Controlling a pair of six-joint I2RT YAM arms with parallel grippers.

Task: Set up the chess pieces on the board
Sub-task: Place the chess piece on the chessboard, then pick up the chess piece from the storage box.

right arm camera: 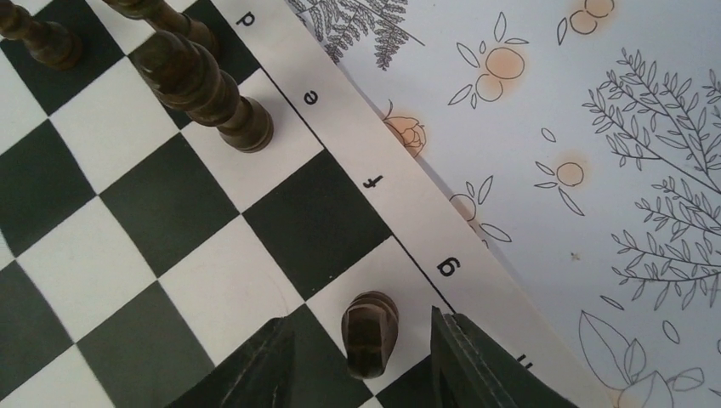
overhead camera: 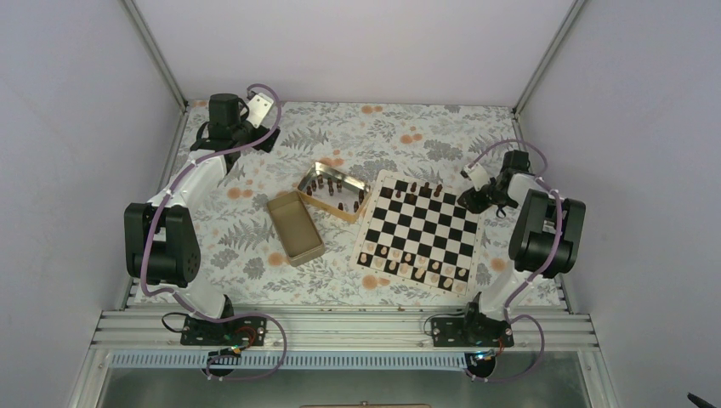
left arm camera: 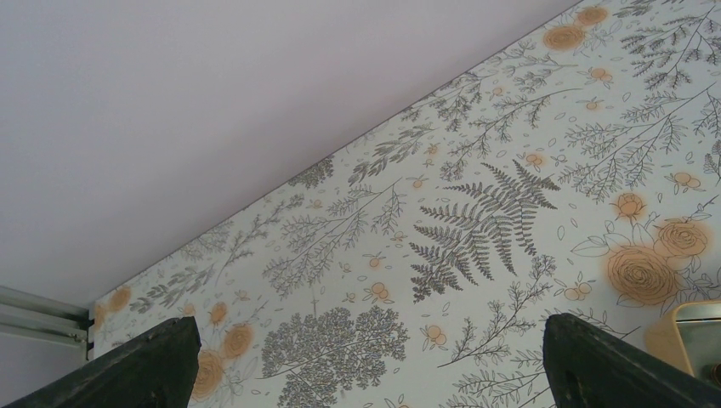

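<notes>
Jaws of the right gripper (right arm camera: pixel 357 327) stand apart on either side of a dark piece (right arm camera: pixel 370 333), a sliver of gap showing on each side, so nothing is clamped. That piece stands upright on the white square by the letter g, in the outermost row of the board (right arm camera: pixel 408 223). Further along the same edge, a taller piece (right arm camera: pixel 204 89) stands by the letter e, with two more beyond it at the top of the wrist view.

From above, the right gripper (overhead camera: pixel 474 197) sits low at the board's far right corner. A few dark pieces (overhead camera: pixel 425 189) are spaced along that far row, while the pale pieces (overhead camera: pixel 408 260) fill the two near rows. The board (overhead camera: pixel 371 223) lies on a floral cloth (overhead camera: pixel 255 238) right of centre.

Just left of its far corner lies an open tin (overhead camera: pixel 321 167) holding more dark ones, upright. A second tin (overhead camera: pixel 295 227) lies beside it, nearer the arms.

The left gripper (left arm camera: pixel 366 361) is spread wide, holding nothing, above bare cloth at the far left corner, well apart from board and tins.
</notes>
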